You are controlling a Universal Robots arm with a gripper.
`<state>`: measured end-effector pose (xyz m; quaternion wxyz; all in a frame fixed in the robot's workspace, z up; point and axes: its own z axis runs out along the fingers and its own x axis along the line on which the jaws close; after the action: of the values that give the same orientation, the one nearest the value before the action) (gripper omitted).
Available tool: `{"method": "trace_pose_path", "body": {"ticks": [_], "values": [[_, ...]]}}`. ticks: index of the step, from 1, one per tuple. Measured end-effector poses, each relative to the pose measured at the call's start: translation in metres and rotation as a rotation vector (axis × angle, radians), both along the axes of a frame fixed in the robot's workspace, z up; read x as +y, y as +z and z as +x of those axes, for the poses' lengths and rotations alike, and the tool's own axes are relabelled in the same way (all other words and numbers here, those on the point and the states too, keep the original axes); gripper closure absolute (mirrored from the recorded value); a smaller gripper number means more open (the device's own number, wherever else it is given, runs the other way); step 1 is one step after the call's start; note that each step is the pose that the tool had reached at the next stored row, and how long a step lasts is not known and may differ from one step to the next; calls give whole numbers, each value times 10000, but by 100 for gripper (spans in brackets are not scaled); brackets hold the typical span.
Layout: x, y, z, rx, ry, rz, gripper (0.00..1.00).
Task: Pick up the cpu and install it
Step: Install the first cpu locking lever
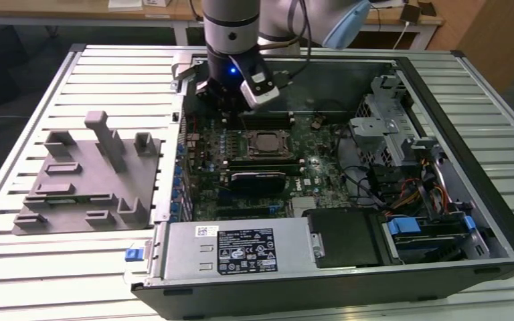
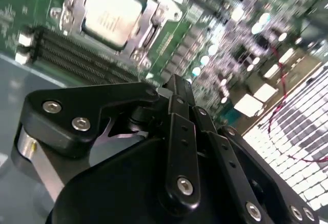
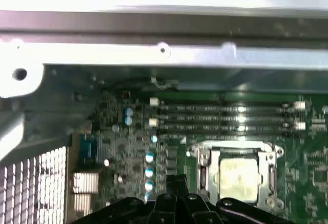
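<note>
A slatted metal table (image 1: 25, 87) is seen in the exterior view, and an open computer case (image 1: 328, 287) is laid flat on it towards the exterior view's right. A grey moulded fixture (image 1: 88, 180) is set on the table at the exterior view's left, just beside the case. The floor of the case is covered by a green motherboard (image 1: 320, 167), and a silver power supply (image 1: 239, 251) is mounted along the near side.

The arm (image 1: 230, 27) is brought down from the far side, and the gripper (image 1: 228, 115) is held over the far part of the motherboard, towards the exterior view's left of the socket. In both wrist views the gripper (image 2: 177, 83) (image 3: 176, 180) is seen with its fingers (image 2: 174, 131) pressed together, and nothing is gripped between them.

The cpu (image 1: 264, 142) is seated flat in the metal socket frame (image 3: 202, 167) near the middle of the motherboard. Its pale top (image 2: 111, 14) (image 3: 237, 175) is exposed in both wrist views. It is apart from the gripper and untouched by it. Dark memory slots (image 3: 225, 116) are lined up just beyond the socket on its far side.
</note>
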<state>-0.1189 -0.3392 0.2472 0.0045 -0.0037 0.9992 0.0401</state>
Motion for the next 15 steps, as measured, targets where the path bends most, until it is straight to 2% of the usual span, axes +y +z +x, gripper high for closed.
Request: {"method": "trace_pose_path", "body": {"ticks": [3, 5, 8, 9, 11, 15], "values": [[0, 1, -20, 2, 4, 451, 89], [0, 0, -34, 1, 6, 717, 89], [0, 0, -50, 1, 8, 1216, 89], [0, 0, -54, 2, 9, 1355, 89], [0, 0, -56, 1, 8, 1415, 89], [0, 0, -54, 2, 9, 1419, 89]]}}
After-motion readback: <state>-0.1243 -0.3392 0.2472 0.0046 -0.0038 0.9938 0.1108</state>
